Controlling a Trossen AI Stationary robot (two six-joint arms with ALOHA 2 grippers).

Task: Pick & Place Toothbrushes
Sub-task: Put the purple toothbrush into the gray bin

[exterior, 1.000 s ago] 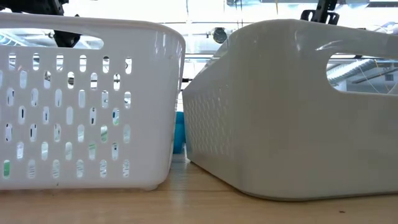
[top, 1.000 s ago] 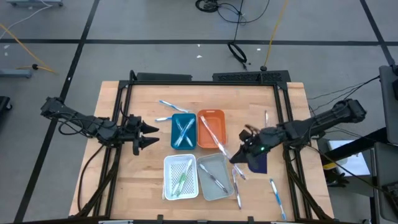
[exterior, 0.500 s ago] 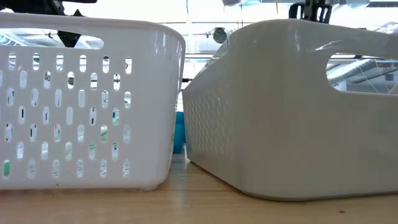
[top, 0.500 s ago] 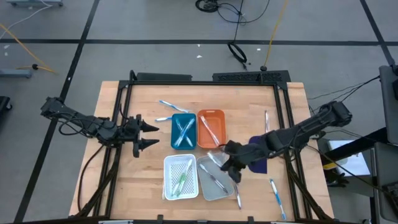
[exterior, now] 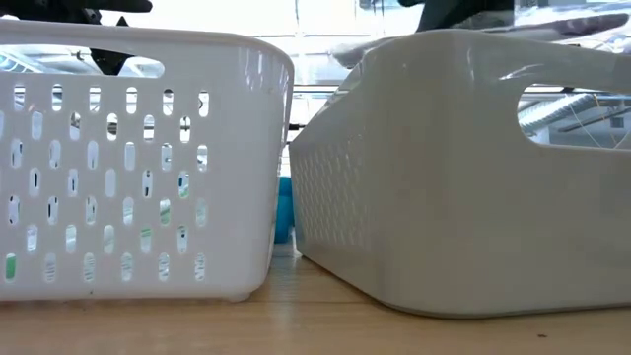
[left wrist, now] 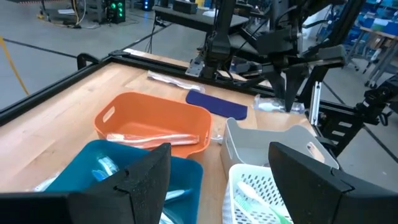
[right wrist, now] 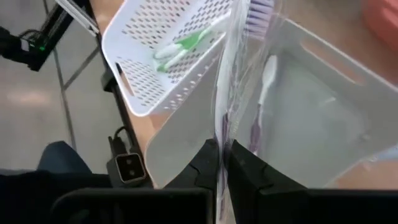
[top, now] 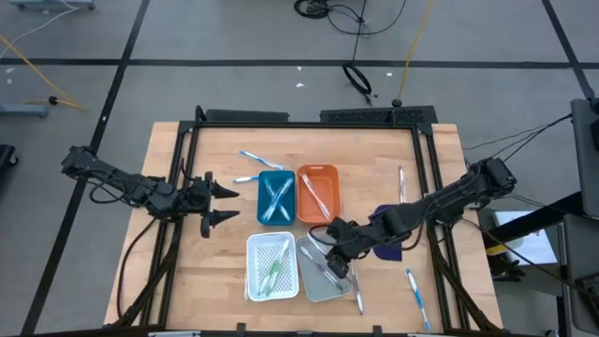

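The toothbrush (right wrist: 231, 74) in play was a thin, clear-wrapped stick hanging from the right gripper (right wrist: 222, 163), whose fingers were pinched fully together on its lower end, so that most of its length reached out over the grey tray (right wrist: 311, 118). Judged from its slimness, it looked very light and stiff along its length, though the glossy wrapper probably made it slippery and apt to pivot in a pinch taken near one end; a hold nearer the middle of the handle would likely have steadied it. Another toothbrush already lay in that grey tray, green ones in the white perforated tray (top: 270, 265), pale ones in the blue tray (top: 275, 197) and the orange tray (top: 317, 192), and several loose ones (top: 416, 290) remained on the wooden table (top: 187, 281). The left gripper (top: 217, 205) waited beside the blue tray, jaws spread wide and holding nothing.
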